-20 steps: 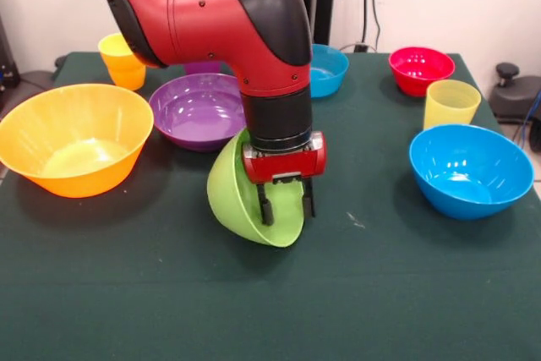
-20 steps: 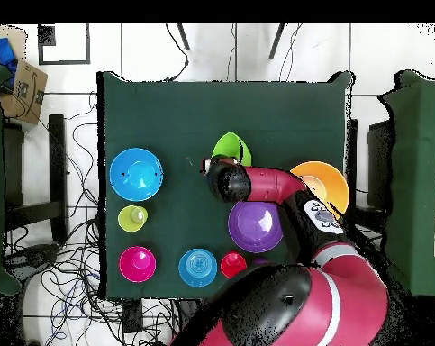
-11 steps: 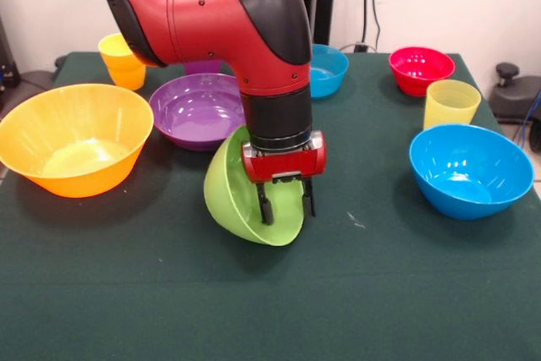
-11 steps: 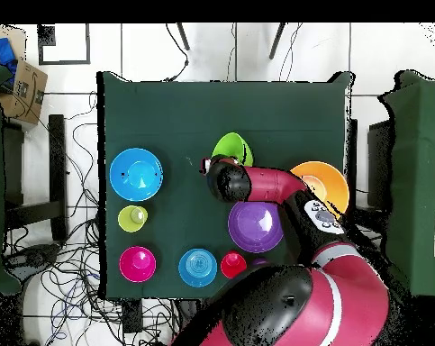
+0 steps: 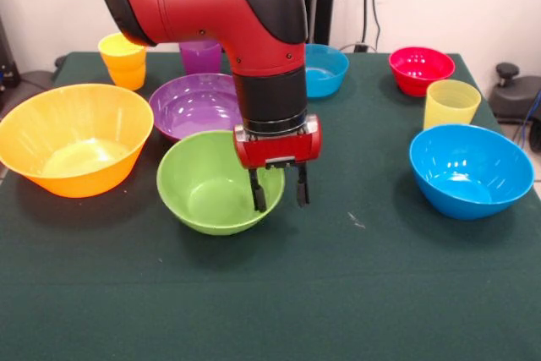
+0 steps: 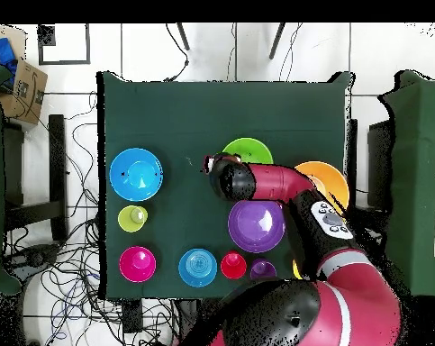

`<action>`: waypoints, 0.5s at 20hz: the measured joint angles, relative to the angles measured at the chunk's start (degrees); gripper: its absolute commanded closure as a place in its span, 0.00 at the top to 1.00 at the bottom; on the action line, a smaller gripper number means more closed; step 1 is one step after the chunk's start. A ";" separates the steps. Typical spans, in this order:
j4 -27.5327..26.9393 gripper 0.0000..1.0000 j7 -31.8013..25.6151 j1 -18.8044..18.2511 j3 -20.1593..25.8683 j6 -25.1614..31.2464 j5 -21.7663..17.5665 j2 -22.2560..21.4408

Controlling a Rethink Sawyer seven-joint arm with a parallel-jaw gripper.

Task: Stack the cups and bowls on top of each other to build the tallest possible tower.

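Hovering at mid-frame in the front view, the hand (image 5: 277,194) has its two dark fingers apart, released and gripping nothing; they straddle the right rim of the green bowl (image 5: 207,185), one finger inside the wall and one outside, and I cannot tell whether either touches it. I see the green bowl sitting upright on the bench (image 5: 270,293), mouth up, just in front of the purple bowl (image 5: 196,107). The wide orange bowl (image 5: 72,137) is at the left, the large blue bowl (image 5: 469,168) at the right, well apart. Along the top of the frame stand the small blue bowl (image 5: 325,68), the red bowl (image 5: 420,68) and three cups (image 5: 450,102). Nothing is stacked yet.

I judge these bowls light, thin-walled and glossy, so slippery, and a little springy under a pinch. The rim is the only real purchase: one finger in, one out, closing gently so the bowl neither tilts nor squirts away.
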 measured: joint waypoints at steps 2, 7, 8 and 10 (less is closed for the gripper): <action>-0.36 1.00 0.00 -0.47 0.62 1.67 -0.02 -0.25; -3.23 1.00 -0.01 -1.71 2.83 6.99 -0.05 0.82; -3.83 1.00 -0.01 -1.84 3.18 7.92 -0.05 1.08; -6.24 1.00 -0.01 -2.39 4.55 11.49 -0.06 2.14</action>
